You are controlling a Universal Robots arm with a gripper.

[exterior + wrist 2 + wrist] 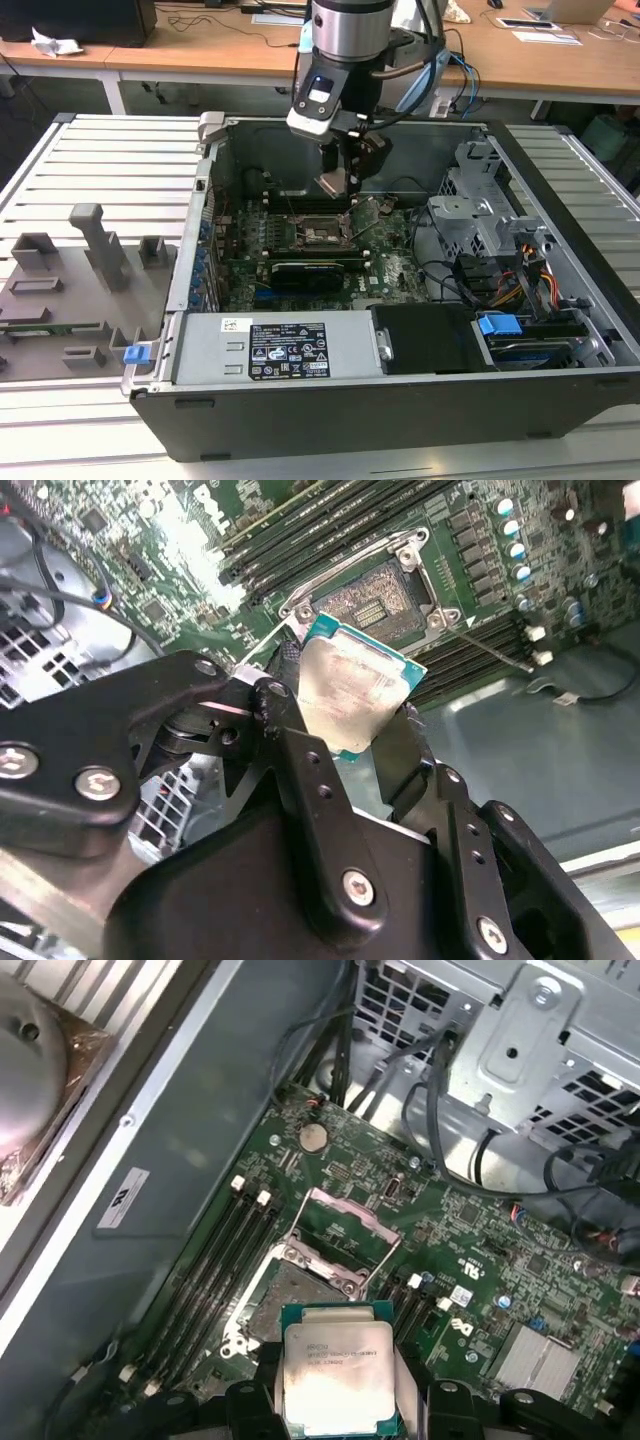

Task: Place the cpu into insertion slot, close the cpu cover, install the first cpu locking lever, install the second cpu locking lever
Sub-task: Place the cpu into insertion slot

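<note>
The jaws are pinching the small square cpu with the silvery-grey metal top by two opposite edges, one black finger on each side, its metal top facing both wrist cameras and its green rim showing past the fingertips. In the exterior view the cpu hangs well inside the open dark computer case, apart from the board. The black-framed insertion slot lies directly below it and slightly ahead, so the gap that matters is straight down. Being square, the chip has no long axis. In the first wrist view its edges look turned a little from the slot's frame, though the slant of that view makes this hard to judge. The thin metal cpu cover stands swung up on the side of the slot away from the jaws, leaving the slot's centre bare. A thin wire locking lever juts free beside the slot. Long dark memory slots run just beside it, low enough to leave room. The grey perforated drive cage and loose black cables sit towards the exterior view's right, well apart. The case rests on a slatted metal table.
</note>
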